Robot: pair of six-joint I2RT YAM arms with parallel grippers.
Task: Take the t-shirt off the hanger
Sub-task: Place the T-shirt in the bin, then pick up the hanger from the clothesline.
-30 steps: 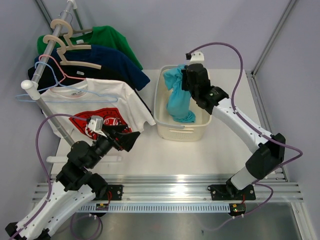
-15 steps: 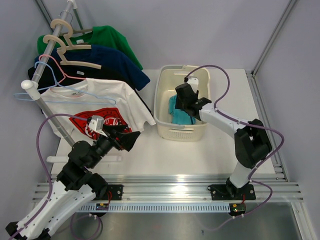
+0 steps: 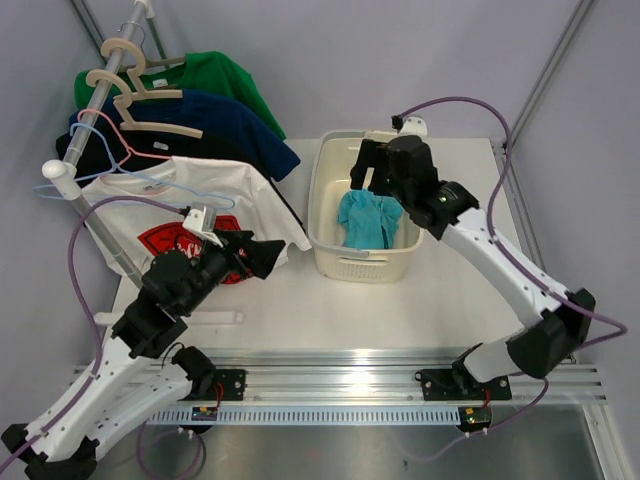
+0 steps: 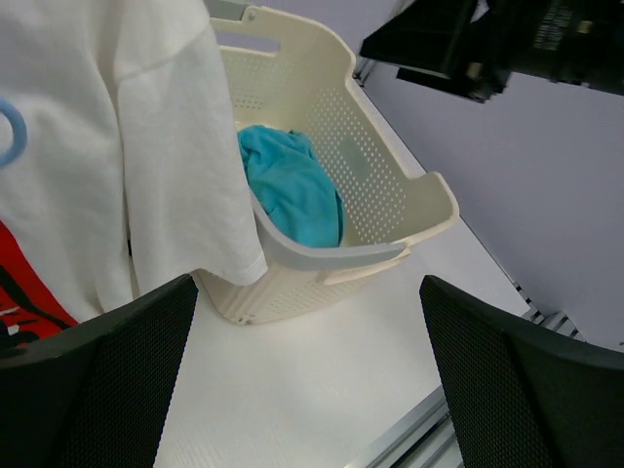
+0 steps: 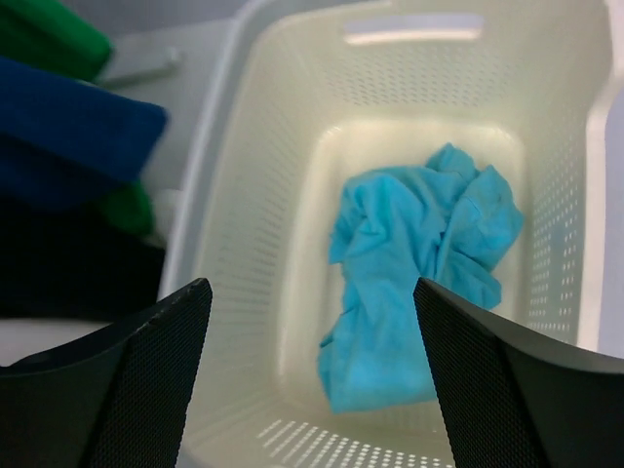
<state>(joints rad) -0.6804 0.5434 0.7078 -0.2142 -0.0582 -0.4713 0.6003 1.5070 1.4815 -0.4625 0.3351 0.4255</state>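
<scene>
A teal t-shirt (image 3: 368,220) lies crumpled in the cream basket (image 3: 318,200), off any hanger. My right gripper (image 3: 365,175) hovers above it, open and empty; its wrist view looks down between the jaws (image 5: 312,292) at the teal t-shirt (image 5: 419,253). A white t-shirt (image 3: 215,190) with a red print hangs on a light blue hanger (image 3: 50,193) at the near end of the rail. My left gripper (image 3: 262,257) is open just below that shirt's sleeve. In the left wrist view the gripper (image 4: 307,322) holds nothing, with the white t-shirt (image 4: 117,146) at the upper left.
Navy (image 3: 235,125), black (image 3: 100,155) and green (image 3: 215,75) t-shirts hang on other hangers along the slanted rail (image 3: 95,105). The basket (image 4: 409,195) stands at mid-table beside the white sleeve. The right arm (image 4: 507,39) reaches over it. A metal rail (image 3: 350,380) runs along the front edge.
My right gripper has opened, dropped the teal t-shirt into the basket and lifted above it. My left arm has shifted slightly up towards the white t-shirt.
</scene>
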